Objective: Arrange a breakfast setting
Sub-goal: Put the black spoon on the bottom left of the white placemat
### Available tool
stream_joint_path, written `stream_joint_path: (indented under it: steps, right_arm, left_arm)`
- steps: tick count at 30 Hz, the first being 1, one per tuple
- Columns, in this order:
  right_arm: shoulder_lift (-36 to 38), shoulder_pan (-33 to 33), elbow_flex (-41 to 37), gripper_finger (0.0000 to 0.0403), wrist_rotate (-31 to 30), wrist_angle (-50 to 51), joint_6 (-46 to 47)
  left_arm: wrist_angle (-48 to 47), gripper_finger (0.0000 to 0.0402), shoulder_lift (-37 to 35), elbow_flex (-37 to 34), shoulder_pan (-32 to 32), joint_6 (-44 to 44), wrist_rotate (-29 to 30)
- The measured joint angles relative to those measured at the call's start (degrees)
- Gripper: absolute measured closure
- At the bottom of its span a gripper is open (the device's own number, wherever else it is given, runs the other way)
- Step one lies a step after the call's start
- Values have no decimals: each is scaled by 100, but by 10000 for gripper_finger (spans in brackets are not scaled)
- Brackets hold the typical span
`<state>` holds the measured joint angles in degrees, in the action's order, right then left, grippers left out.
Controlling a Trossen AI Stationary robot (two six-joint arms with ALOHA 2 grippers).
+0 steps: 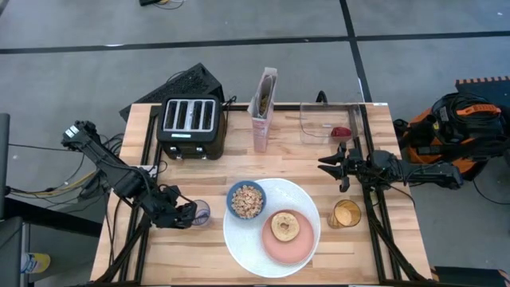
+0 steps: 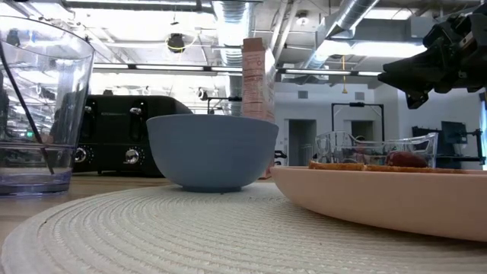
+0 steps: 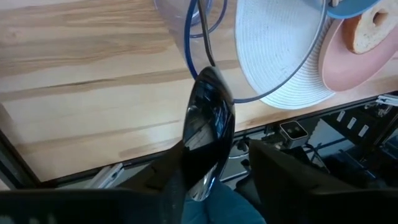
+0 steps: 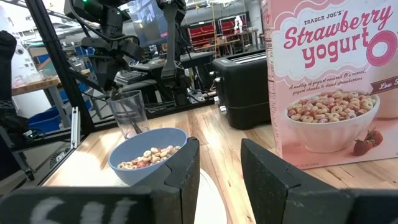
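One spoon [image 3: 207,134] stood in the cup, between the left gripper's open fingers.
Light, stiff and slick, it looked best held mid-handle; the right gripper [image 1: 335,163] hovered open and empty.

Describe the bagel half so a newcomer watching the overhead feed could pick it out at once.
Find the large white plate at the front middle of the table. On its right part sits a small pink plate, beside a blue bowl of cereal. The bagel half lies on that pink plate: a tan toasted ring with a hole in the middle, the only bread there.
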<state>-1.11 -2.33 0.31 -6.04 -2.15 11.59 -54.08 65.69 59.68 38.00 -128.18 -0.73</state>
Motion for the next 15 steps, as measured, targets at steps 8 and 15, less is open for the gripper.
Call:
stream_joint_path:
  steps: [8,15]
  right_arm:
    - [1,-2,0,264,0,0,-1]
    - [-1,-1,0,264,0,0,-1]
  left_arm:
    - [-5,295,0,0,0,26,0]
    - [-19,338,-4,3,0,42,6]
